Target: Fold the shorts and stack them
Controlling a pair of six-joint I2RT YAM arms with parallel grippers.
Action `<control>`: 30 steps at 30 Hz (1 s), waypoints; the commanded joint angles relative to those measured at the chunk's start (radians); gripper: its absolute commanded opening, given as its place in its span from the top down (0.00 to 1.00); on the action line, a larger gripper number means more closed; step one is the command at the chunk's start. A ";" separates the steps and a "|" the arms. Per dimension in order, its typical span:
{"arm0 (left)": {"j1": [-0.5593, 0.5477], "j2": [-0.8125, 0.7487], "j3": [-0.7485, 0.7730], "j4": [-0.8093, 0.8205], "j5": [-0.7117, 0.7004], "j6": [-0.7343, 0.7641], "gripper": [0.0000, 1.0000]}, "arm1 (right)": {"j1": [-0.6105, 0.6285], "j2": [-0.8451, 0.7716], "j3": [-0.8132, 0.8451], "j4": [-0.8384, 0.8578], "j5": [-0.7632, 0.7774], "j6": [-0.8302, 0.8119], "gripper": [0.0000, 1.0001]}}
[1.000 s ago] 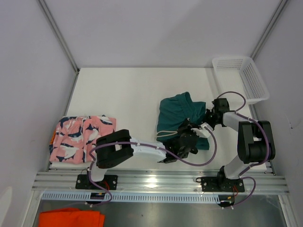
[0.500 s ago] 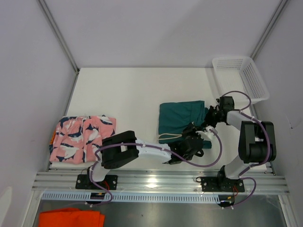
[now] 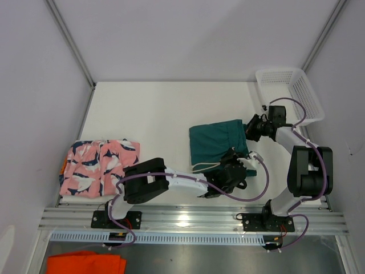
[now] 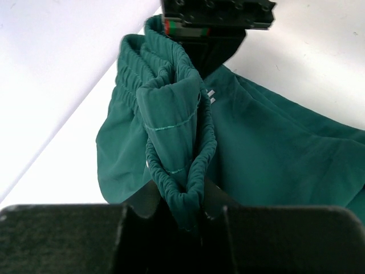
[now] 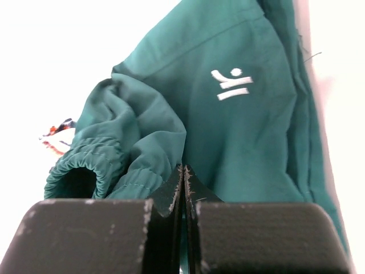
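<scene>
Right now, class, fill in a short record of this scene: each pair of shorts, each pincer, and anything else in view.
teal shorts: mid-table, held by both pincers
left pincer: shut on the bunched waistband
right pincer: shut on teal fabric edge
pink shark shorts: lying flat, left edge
basket: white mesh, far right corner
orange cloth: nearest the camera, lower left
</scene>
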 commanded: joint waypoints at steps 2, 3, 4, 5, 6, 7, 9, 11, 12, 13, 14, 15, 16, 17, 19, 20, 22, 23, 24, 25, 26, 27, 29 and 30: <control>-0.005 0.004 0.061 0.002 -0.005 -0.004 0.90 | -0.001 0.032 0.056 0.090 -0.128 0.036 1.00; -0.005 0.004 0.070 -0.007 0.012 -0.008 0.86 | -0.001 0.051 0.064 0.098 -0.139 0.041 1.00; -0.003 0.004 0.075 -0.016 0.021 -0.022 0.81 | -0.001 0.063 0.070 0.115 -0.157 0.045 1.00; -0.002 0.004 0.086 -0.042 0.032 -0.034 0.68 | 0.000 0.077 0.079 0.121 -0.168 0.045 1.00; 0.003 0.004 0.092 -0.059 0.041 -0.045 0.61 | 0.000 0.106 0.102 0.124 -0.182 0.045 1.00; 0.008 0.001 0.104 -0.077 0.061 -0.074 0.55 | 0.002 0.123 0.114 0.130 -0.205 0.044 1.00; 0.020 -0.020 0.110 -0.124 0.084 -0.111 0.23 | 0.005 0.154 0.142 0.130 -0.225 0.035 1.00; 0.038 -0.057 0.093 -0.185 0.147 -0.197 0.01 | 0.007 0.198 0.176 0.121 -0.230 0.024 1.00; 0.046 -0.113 0.084 -0.202 0.185 -0.227 0.01 | 0.005 0.210 0.184 0.118 -0.231 0.015 1.00; 0.055 -0.143 0.051 -0.214 0.260 -0.290 0.01 | 0.003 0.235 0.188 0.121 -0.233 0.012 1.00; 0.075 -0.175 0.035 -0.225 0.294 -0.320 0.01 | 0.002 0.243 0.187 0.126 -0.234 0.012 1.00; 0.086 -0.242 0.020 -0.240 0.329 -0.346 0.01 | 0.000 0.252 0.184 0.135 -0.240 0.022 0.99; 0.098 -0.276 -0.008 -0.246 0.392 -0.391 0.01 | -0.001 0.264 0.171 0.162 -0.245 0.028 0.99; 0.127 -0.311 -0.040 -0.251 0.423 -0.425 0.01 | -0.001 0.270 0.165 0.178 -0.252 0.036 0.98; 0.164 -0.400 -0.072 -0.278 0.485 -0.501 0.01 | -0.001 0.281 0.155 0.234 -0.292 0.068 0.96; 0.200 -0.428 -0.110 -0.291 0.533 -0.527 0.01 | -0.003 0.292 0.144 0.262 -0.305 0.083 0.95; 0.241 -0.508 -0.140 -0.298 0.584 -0.594 0.01 | -0.003 0.302 0.141 0.323 -0.341 0.117 0.93; 0.285 -0.532 -0.155 -0.302 0.634 -0.617 0.01 | -0.001 0.307 0.139 0.340 -0.349 0.125 0.91; 0.305 -0.557 -0.195 -0.302 0.656 -0.663 0.01 | 0.000 0.312 0.139 0.366 -0.363 0.134 0.91; 0.326 -0.592 -0.209 -0.305 0.677 -0.682 0.01 | 0.002 0.315 0.141 0.376 -0.371 0.146 0.90; 0.366 -0.602 -0.215 -0.318 0.706 -0.702 0.01 | 0.003 0.321 0.144 0.385 -0.377 0.153 0.89; 0.382 -0.608 -0.213 -0.341 0.711 -0.735 0.01 | 0.003 0.321 0.148 0.385 -0.377 0.154 0.86; 0.426 -0.606 -0.195 -0.422 0.713 -0.761 0.01 | 0.008 0.303 0.147 0.380 -0.363 0.144 0.72; 0.440 -0.599 -0.183 -0.450 0.717 -0.784 0.01 | 0.008 0.292 0.141 0.367 -0.355 0.134 0.68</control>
